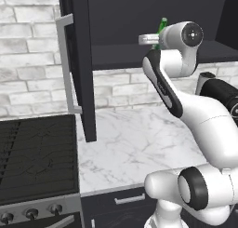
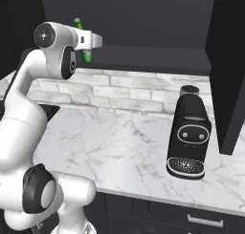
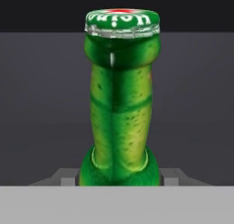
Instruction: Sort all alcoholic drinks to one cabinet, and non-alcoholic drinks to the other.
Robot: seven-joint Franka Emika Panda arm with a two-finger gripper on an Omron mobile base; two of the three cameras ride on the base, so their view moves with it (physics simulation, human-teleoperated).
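Note:
The slim green beer bottle (image 3: 121, 104) fills the hand view, its green cap with a red mark on top and the dark cabinet interior behind it. My gripper (image 2: 87, 43) is shut on its body, with grey finger tips (image 3: 64, 178) showing on either side of its lower part. From the left base view, the bottle (image 1: 162, 26) pokes up behind my wrist at the open wall cabinet (image 1: 125, 55), just above the shelf edge. The bottle (image 2: 78, 24) leans slightly in the right base view. Whether it rests on the shelf I cannot tell.
The cabinet's left door (image 1: 79, 69) stands open with its silver bar handle (image 1: 65, 64); the right door (image 2: 229, 80) also hangs open. A black coffee machine (image 2: 189, 135) sits on the marble counter (image 1: 130, 148). A dark stove (image 1: 37, 152) lies left of the counter.

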